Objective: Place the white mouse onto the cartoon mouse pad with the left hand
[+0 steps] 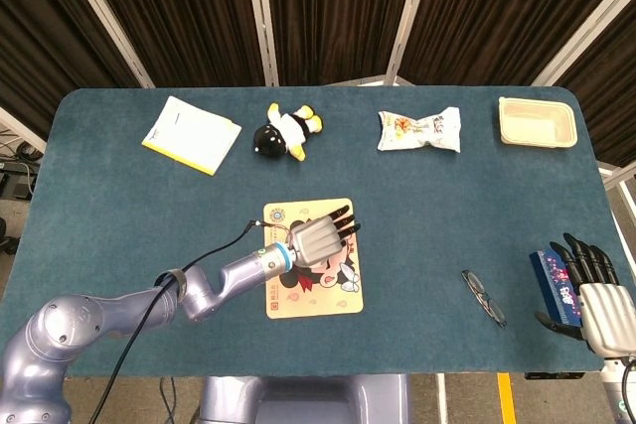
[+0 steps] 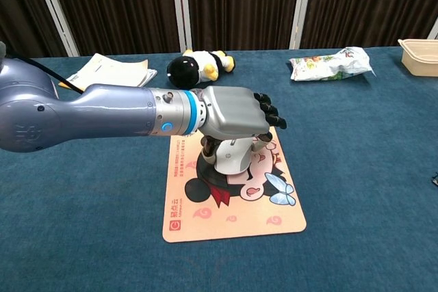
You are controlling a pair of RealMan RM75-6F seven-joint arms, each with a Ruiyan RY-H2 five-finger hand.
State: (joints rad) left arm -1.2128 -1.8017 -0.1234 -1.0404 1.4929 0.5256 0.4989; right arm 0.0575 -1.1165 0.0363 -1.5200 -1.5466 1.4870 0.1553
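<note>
Starting at my left, my left hand [image 2: 233, 115] was curled over the white mouse [image 2: 233, 156], gripping it from above with the thumb tucked under one side, and the mouse hung over the middle of the cartoon mouse pad [image 2: 236, 220]; from the chest view I could not tell whether its underside was already touching the pad or just clear of it. In the head view my hand [image 1: 320, 236] hid the mouse altogether, so I judged the placement by the pad [image 1: 276, 295] showing around my fingers. I reckoned the step in hand was the set-down, and that doing it well meant lowering straight and level until the mouse sat flat, then spreading the fingers without dragging sideways, since the pad looked thin and liable to slide on the blue table [image 2: 363, 169]. I also thought the thumb should come away last and gently, so the mouse would not tip or roll toward the pad's edge. Far to my right, my right hand [image 1: 599, 301] held nothing, fingers apart, raised above the table near a blue patterned box [image 1: 552, 283] and taking no part.
</note>
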